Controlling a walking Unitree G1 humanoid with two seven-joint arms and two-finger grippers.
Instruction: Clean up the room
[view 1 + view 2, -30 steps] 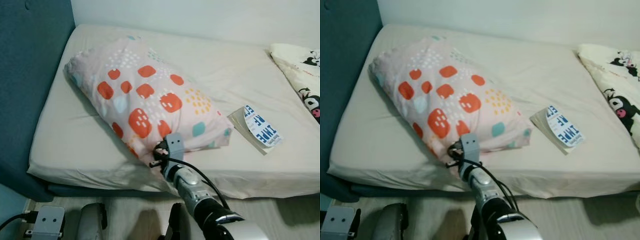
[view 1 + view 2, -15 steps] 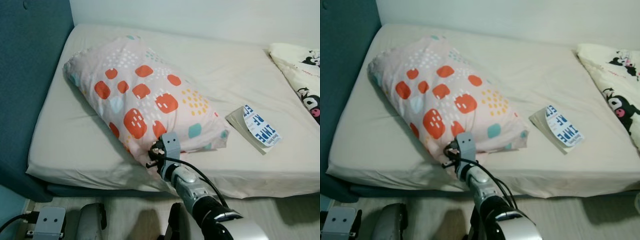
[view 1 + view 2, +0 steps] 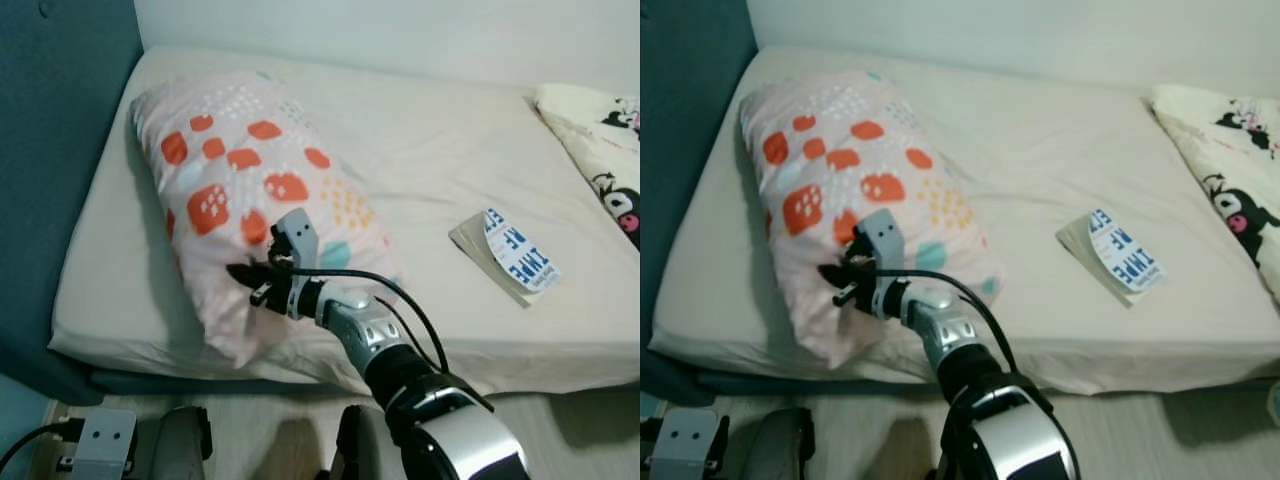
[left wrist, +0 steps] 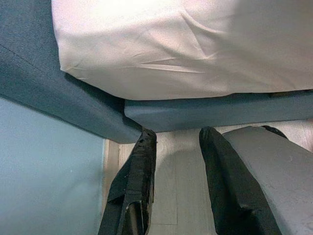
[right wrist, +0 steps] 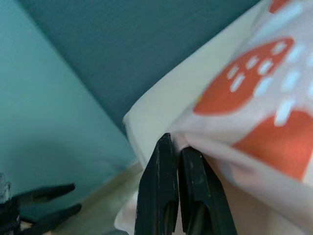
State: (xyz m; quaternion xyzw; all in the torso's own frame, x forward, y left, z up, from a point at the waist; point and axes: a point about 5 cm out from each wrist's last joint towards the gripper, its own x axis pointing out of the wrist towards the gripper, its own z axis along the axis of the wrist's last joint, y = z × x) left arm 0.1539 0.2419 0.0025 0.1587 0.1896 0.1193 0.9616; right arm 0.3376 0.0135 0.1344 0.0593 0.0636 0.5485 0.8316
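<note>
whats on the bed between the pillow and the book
Nothing: in the left eye view, bare cream sheet separates the spotted pillow from the book. The right gripper, shut on the pillow's near edge, sits on the far side from the book.

The right arm (image 3: 400, 370) is silver with a black joint band, a looping black cable and black jaws.

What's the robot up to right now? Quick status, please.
Right gripper shut on pillow edge, on the bed. Left gripper open, idle by the floor. Book beside pillow, not in the way.
</note>
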